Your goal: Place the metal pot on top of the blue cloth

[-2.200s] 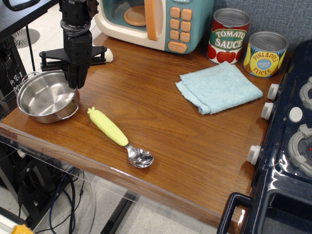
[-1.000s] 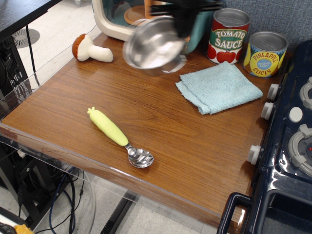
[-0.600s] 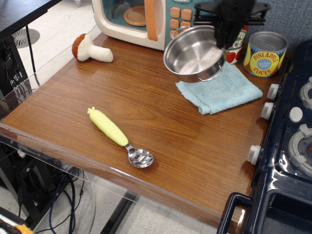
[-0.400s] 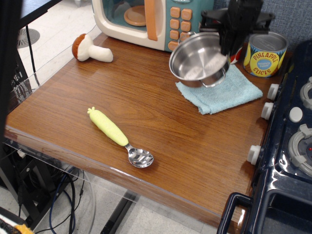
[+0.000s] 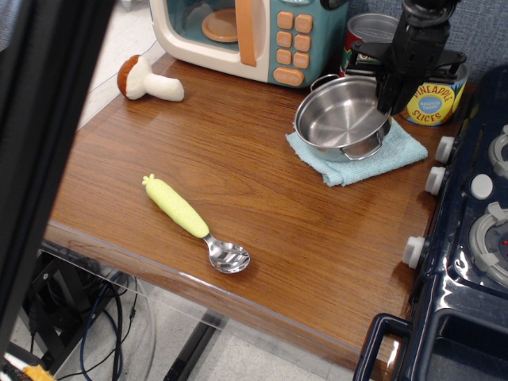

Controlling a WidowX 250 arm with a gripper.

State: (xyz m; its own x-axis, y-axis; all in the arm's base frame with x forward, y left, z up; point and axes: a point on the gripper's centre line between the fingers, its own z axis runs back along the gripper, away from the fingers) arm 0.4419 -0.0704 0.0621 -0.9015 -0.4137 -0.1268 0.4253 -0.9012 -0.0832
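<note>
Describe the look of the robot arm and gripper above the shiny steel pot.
The gripper and wrist are matte black throughout: a blocky, ribbed wrist column narrowing to slim dark fingers, with a flat black crossbar sticking out sideways. No markings, labels or loose cables are visible. A broad, blurred black bar crosses the picture's left edge.

On the wooden counter (image 5: 262, 206) I count one metal pot (image 5: 343, 119), one blue cloth (image 5: 357, 163), and one spoon (image 5: 194, 222) with a yellow-green handle. There are two tin cans: one (image 5: 371, 28) partly hidden behind the arm, one pineapple can (image 5: 432, 99). One toy mushroom (image 5: 147, 78), one toy microwave (image 5: 246, 36). One gripper (image 5: 389, 99). Three white stove knobs (image 5: 435, 180) show along the right edge.
</note>
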